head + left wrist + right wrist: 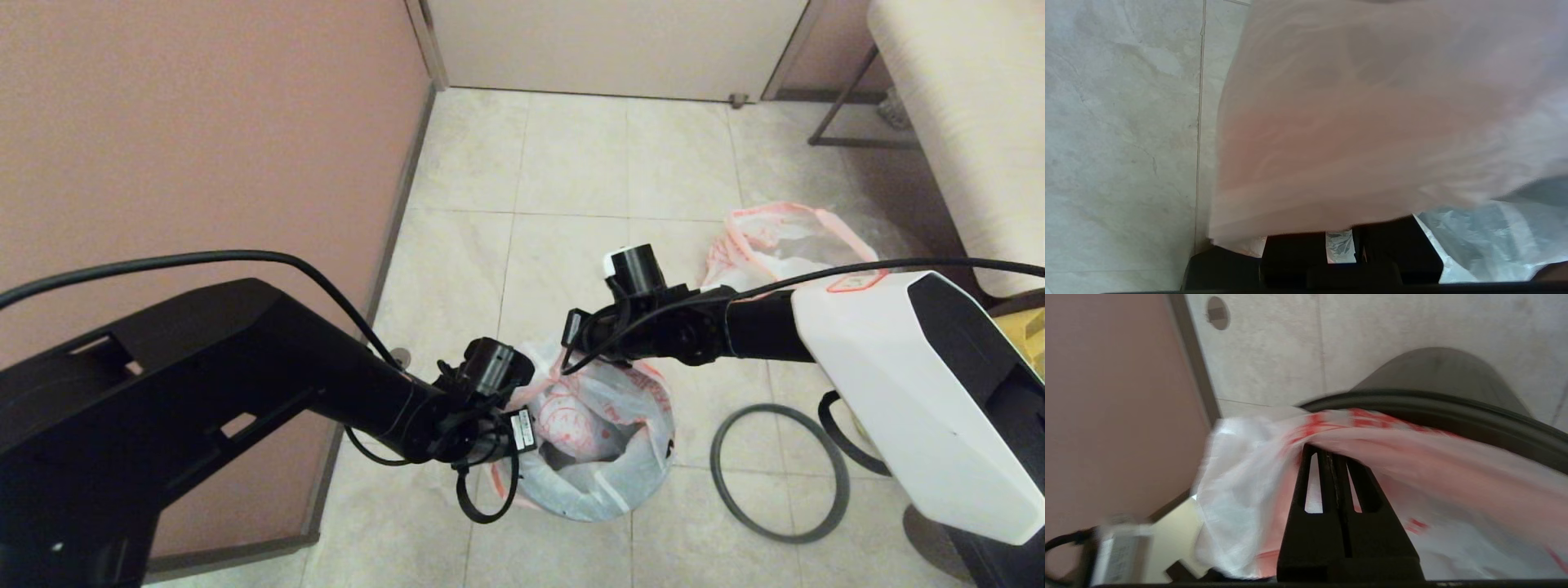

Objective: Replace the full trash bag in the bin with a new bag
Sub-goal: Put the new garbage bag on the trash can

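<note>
**Both grippers on the new bag at the bin**

My right gripper (1333,457) is clamped on the new bag's (600,425) pink rim; my left gripper (1341,245) pinches its opposite edge (film drapes its fingers). Below both, the bin (1437,396); the grey hoop (780,474) and full trash bag (784,241) lie beyond my right gripper.

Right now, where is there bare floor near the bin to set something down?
Bare tiles lie beyond the bin, between the pink wall and the full trash bag, up to the door. A smaller patch lies between bin and grey hoop. It is crowded at the bin: both hands, left hand and right hand, pinch the new bag.
</note>
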